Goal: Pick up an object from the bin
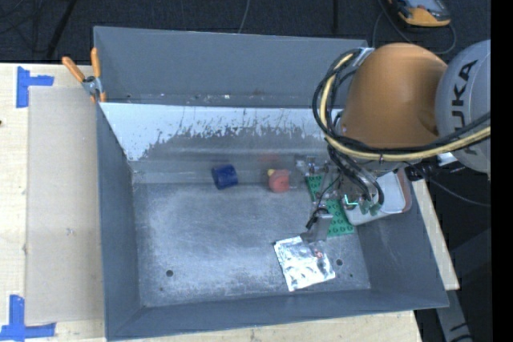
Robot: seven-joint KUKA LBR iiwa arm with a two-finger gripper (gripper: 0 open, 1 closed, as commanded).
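Observation:
My gripper (317, 223) hangs low at the bin's right side, its tip at the upper edge of a crinkled silver-white foil packet (304, 263) that lies flat on the floor near the front right. A flat green piece (343, 227) lies beneath and behind the gripper, partly hidden by it. Whether anything is gripped cannot be made out.
A small blue cube (225, 176) and a red-pink block (278, 181) rest by the back wall, left of the gripper. The arm's orange dome and cables overhang the bin's right rim. The right wall is close to the gripper.

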